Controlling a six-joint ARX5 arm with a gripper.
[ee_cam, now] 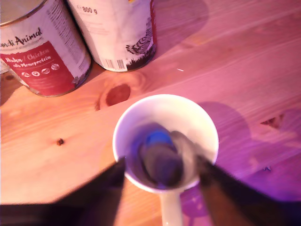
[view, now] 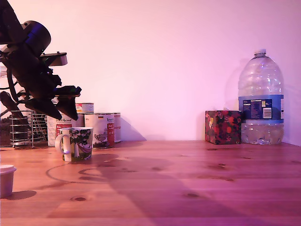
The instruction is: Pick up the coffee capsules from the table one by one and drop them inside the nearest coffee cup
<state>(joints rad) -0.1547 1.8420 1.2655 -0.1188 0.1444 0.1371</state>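
Above the coffee cup (view: 75, 143), gripper (view: 66, 111) tilted downward

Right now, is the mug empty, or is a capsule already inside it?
Not empty. The wrist view looks straight down into the mug, where dark capsules lie blurred on the bottom, one with a blue patch. How many, I cannot tell.

tins (view: 96, 128) | wire rack (view: 21, 129) | white tub (view: 6, 180) | floral box (view: 222, 126) | water bottle (view: 260, 101)

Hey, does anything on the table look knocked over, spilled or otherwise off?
Nothing stands out. The mug, tins, water bottle and patterned box all stand upright, and the table looks dry. A dark capsule lies inside the mug.
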